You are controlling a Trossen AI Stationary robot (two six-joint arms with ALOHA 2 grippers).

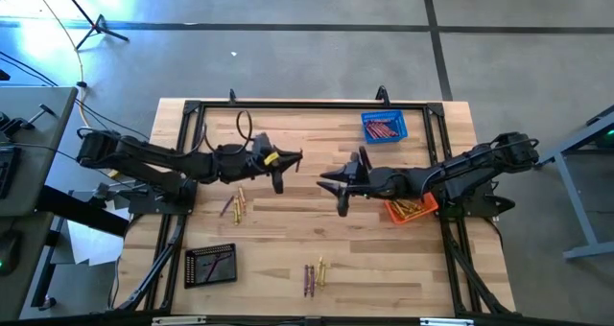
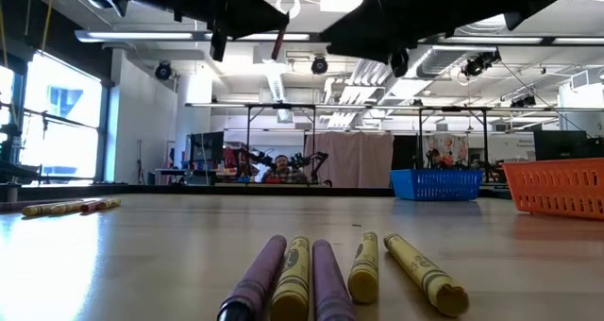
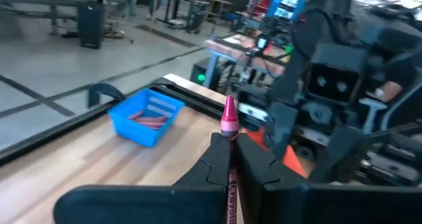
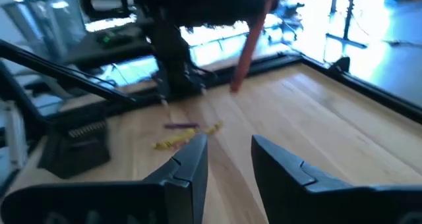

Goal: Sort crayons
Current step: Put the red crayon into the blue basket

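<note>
My left gripper (image 3: 227,140) is shut on a red crayon (image 3: 229,116), high above the table's middle (image 1: 288,159). In the right wrist view the same crayon (image 4: 252,38) shows slanting in the air. My right gripper (image 4: 227,143) stands open opposite it (image 1: 334,188) with nothing between its fingers. Loose yellow and purple crayons lie flat on the table near the left arm (image 1: 235,203) and by the near edge (image 1: 314,273), close up in the low view (image 2: 311,274). My left gripper pinches the red crayon's paper-wrapped shaft (image 3: 231,174) between its two fingers. The crayon lies across the fingers, and its pointed end (image 3: 229,109) sticks out past the fingertips. It is lifted clear of the table, seen slanting in the low view (image 2: 279,40).
A blue basket (image 1: 384,127) with red crayons stands at the far right. An orange basket (image 1: 411,209) with yellow crayons sits under the right arm. A black basket (image 1: 211,265) stands near the front left. A black frame (image 1: 307,104) runs along the table's edges.
</note>
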